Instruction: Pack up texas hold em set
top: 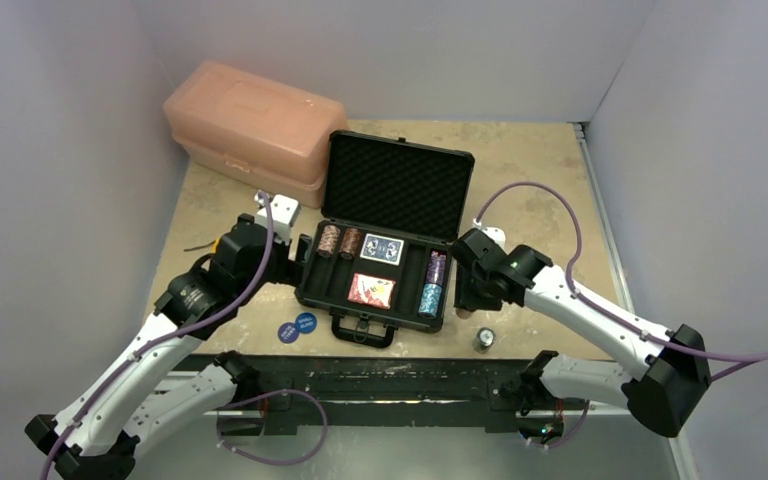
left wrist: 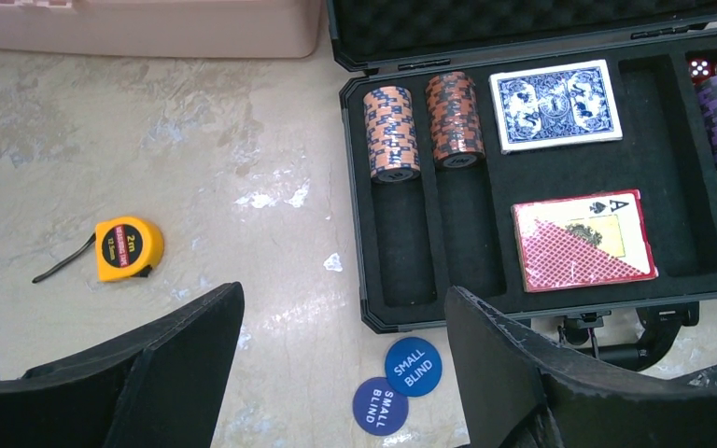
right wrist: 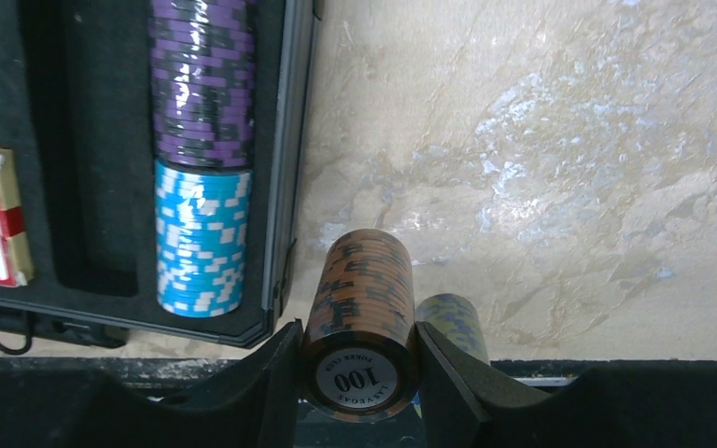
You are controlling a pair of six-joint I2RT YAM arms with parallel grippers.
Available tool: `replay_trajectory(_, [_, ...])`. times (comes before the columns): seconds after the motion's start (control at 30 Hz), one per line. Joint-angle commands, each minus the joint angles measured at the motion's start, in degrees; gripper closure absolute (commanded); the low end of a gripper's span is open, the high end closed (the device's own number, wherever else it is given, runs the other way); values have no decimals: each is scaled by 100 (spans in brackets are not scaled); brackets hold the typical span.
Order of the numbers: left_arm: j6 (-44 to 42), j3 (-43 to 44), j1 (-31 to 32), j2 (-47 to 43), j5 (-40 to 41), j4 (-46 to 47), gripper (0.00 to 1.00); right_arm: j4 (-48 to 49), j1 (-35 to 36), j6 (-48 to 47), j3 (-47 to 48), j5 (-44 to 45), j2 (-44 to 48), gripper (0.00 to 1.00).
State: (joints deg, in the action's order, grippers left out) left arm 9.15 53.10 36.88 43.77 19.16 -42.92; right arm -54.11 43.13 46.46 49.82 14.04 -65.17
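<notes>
The black briefcase (top: 395,185) lies open mid-table, lid up. Its foam slots hold two orange chip stacks (left wrist: 391,133), a blue card deck (left wrist: 555,105), a red deck (left wrist: 583,242), a purple stack (right wrist: 201,79) and a cyan stack (right wrist: 200,241). My right gripper (right wrist: 359,327) is shut on another orange chip stack (right wrist: 364,289), just right of the case's near corner. Another stack (right wrist: 455,322) stands behind it on the table (right wrist: 569,168). My left gripper (left wrist: 344,294) hangs open at the case's left side, above two blue discs (left wrist: 412,366).
A pink plastic box (top: 255,125) fills the far left corner behind the case. A yellow tape measure (left wrist: 128,248) lies left of the left gripper. Red dice (left wrist: 709,66) sit in the case's far right slot. White walls close in on three sides.
</notes>
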Motion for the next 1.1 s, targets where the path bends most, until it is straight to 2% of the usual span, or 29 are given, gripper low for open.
replay_trajectory(0.0, [-156, -54, 42, -141, -104, 157, 22, -183, 25, 29, 632, 192, 160, 100])
replay_trajectory(0.37, [-362, -180, 65, -471, -923, 423, 22, 42, 28, -251, 1278, -227, 204, 100])
replay_trajectory(0.63, [-509, -287, 80, -753, -1739, 639, 24, 684, 26, -471, 1338, -916, 268, 100])
replay_trajectory(1.0, [-804, -522, 83, -1292, -3276, 997, 24, 1501, 28, -829, 1644, -2503, 23, 100])
replay_trajectory(1.07, [-829, -527, 84, -1287, -3458, 1013, 24, 1624, 28, -1135, 1685, -2845, -40, 100])
